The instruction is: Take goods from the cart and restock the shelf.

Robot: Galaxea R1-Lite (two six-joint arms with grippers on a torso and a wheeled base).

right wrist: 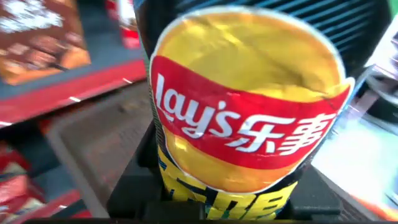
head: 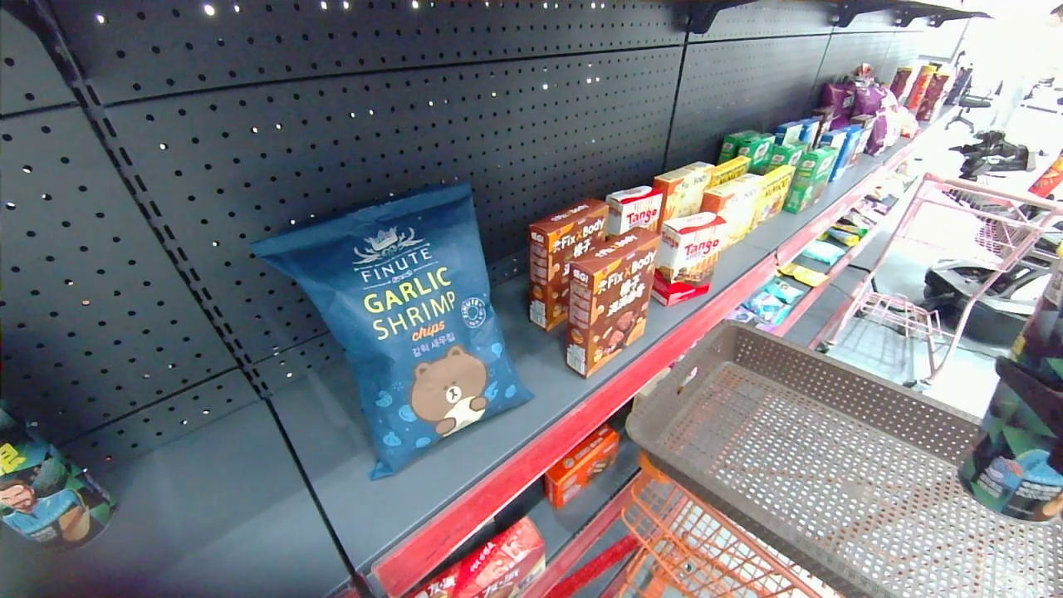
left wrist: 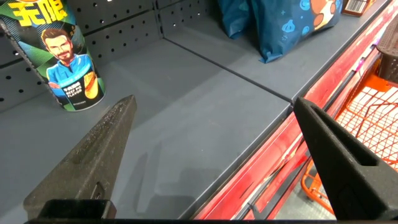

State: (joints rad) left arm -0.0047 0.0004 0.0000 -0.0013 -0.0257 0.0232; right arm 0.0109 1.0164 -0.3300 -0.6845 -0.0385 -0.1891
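- Right claw (right wrist: 230, 205) is clamped round the held canister (right wrist: 242, 112), a tall chips tube. It hangs beside the cart's grey basket (head: 797, 465), well apart from the shelf (left wrist: 205, 106).
- Left claw (left wrist: 217, 162) is spread wide with nothing in it, hovering over bare shelf deck near the shelved canister (left wrist: 68, 56).
- Risk: the tube is tall, so a tilted set-down probably tips it and it rolls off over the red lip (head: 581, 413).
- Risk: a low swing in could clip that lip or the basket rim and twist the tube in the grip.
- Risk: the free bay sits between the shelved canister and the blue chips bags (head: 399, 324). A wide approach knocks either one, or meets the left claw parked there.
- Count: chips canisters 2 (one held, one shelved), blue chips bags 2, brown boxes (head: 610, 303) 2. Boxes farther along are too many and too small to count.
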